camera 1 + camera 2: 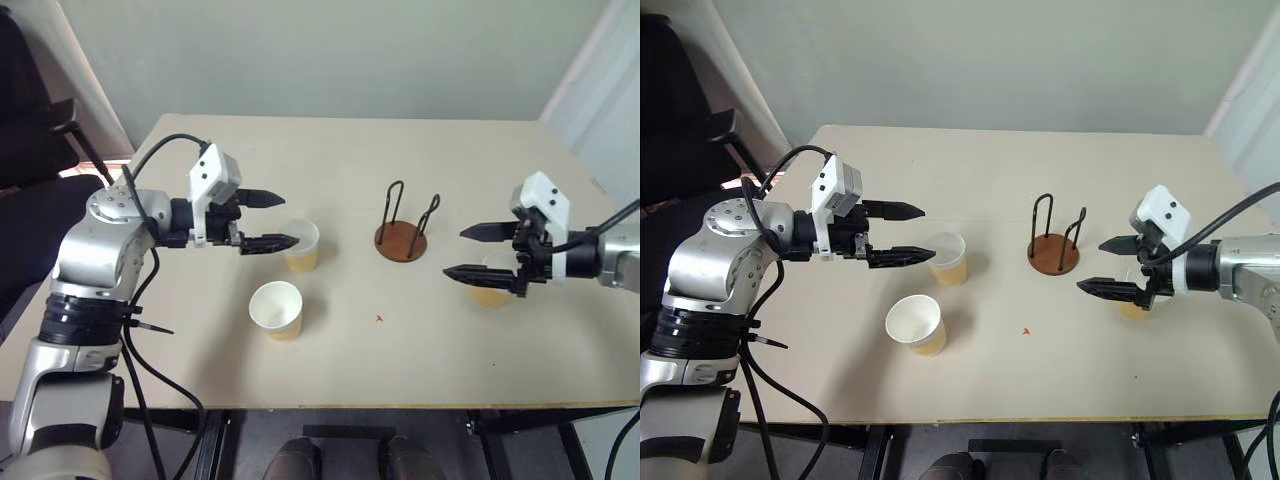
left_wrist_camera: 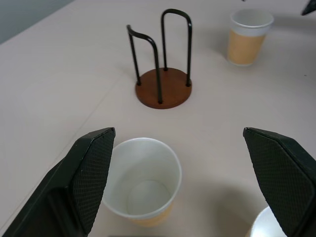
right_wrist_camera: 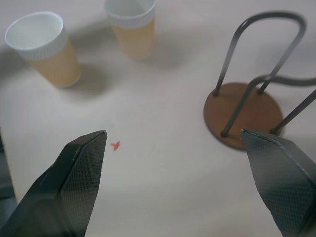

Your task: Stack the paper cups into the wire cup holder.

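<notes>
The left gripper (image 1: 262, 220), its black fingers spread and empty, hovers just beside an upright tan-banded white paper cup (image 1: 301, 245); a second such cup (image 1: 276, 309) stands nearer the table's front edge. The empty reddish-brown wire cup holder (image 1: 401, 238) sits mid-table. The right gripper (image 1: 478, 252), also spread, hangs over the third cup (image 1: 492, 283), which is nearest to it.

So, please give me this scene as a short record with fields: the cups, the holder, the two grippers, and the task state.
paper cups: three, all upright on the table; far left cup, near left cup, right cup
wire cup holder: between the cups, empty
left gripper: open, over the far left cup, holding nothing
right gripper: open, beside the right cup, holding nothing
red mark: on the table
task state: no cup in the holder
</notes>
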Robot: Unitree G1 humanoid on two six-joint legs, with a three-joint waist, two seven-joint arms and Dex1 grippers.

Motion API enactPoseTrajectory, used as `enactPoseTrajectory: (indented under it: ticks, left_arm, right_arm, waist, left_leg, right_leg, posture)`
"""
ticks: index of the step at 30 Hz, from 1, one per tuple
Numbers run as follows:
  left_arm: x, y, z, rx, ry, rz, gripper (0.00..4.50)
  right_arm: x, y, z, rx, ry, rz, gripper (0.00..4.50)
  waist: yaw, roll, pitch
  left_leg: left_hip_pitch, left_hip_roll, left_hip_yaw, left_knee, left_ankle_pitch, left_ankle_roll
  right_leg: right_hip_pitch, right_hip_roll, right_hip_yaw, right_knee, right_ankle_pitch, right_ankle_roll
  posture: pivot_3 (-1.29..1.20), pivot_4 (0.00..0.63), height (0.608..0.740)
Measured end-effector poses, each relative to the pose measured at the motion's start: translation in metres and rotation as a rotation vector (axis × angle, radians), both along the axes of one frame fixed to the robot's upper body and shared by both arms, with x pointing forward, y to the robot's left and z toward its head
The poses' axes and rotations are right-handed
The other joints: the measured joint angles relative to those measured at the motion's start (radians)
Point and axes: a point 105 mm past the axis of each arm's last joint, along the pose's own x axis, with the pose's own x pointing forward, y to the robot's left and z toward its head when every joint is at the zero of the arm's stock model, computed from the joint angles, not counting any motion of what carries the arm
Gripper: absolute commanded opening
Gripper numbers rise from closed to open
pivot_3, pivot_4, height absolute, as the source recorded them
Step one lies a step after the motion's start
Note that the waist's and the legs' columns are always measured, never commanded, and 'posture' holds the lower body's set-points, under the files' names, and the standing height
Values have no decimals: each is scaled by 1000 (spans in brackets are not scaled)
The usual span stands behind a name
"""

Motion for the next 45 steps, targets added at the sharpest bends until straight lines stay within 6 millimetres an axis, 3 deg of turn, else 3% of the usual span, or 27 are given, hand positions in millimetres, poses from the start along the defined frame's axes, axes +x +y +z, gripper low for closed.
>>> enactPoseTrajectory:
  ticks: [13, 21, 25, 33, 43, 45]
  left_arm:
    - [-2, -11, 1, -1, 3, -48, 4455]
    - [4, -33, 11, -5, -45, -111, 4455]
    - [5, -35, 12, -6, -51, -114, 4455]
    - [5, -34, 12, -6, -52, -111, 4455]
    - [5, -30, 9, -15, -44, -97, 4455]
    - [4, -29, 10, -16, -49, -95, 4500]
  right_arm:
    - [9, -1, -15, 7, -10, -54, 4500]
    - [49, -10, -28, 8, -35, -161, 4500]
    - [65, -13, -41, 8, -23, -200, 4500]
    - [85, 5, -34, 35, -58, -182, 4500]
    - [97, 17, -49, 48, -34, -196, 4500]
    - [99, 19, -51, 56, -31, -202, 4118]
  waist:
    - [2, 0, 0]
    - [-3, 0, 0]
    - [-4, 0, 0]
    - [-5, 0, 0]
    - [-4, 0, 0]
    - [-4, 0, 0]
  left_leg:
    - [-1, 0, 0, 1, 0, 0]
    - [0, 1, -1, 2, 1, 0]
    - [0, 1, 0, 1, 1, 1]
    - [-4, 1, 0, 1, 1, 1]
    - [-5, 1, 0, 1, 1, 0]
    - [-5, 0, 0, 1, 1, 0]
  right_leg:
    - [0, 0, 0, 0, 0, 0]
    - [0, 0, 0, 2, 2, 2]
    - [-1, 0, -1, 1, 2, 2]
    - [-4, 0, -1, 0, 2, 2]
    - [-5, 0, -1, 0, 2, 2]
    - [-5, 0, -1, 0, 2, 2]
  posture:
    - [0, 150, 740]
    - [0, 150, 740]
    - [0, 150, 740]
    - [0, 150, 740]
    - [0, 150, 740]
    - [0, 150, 740]
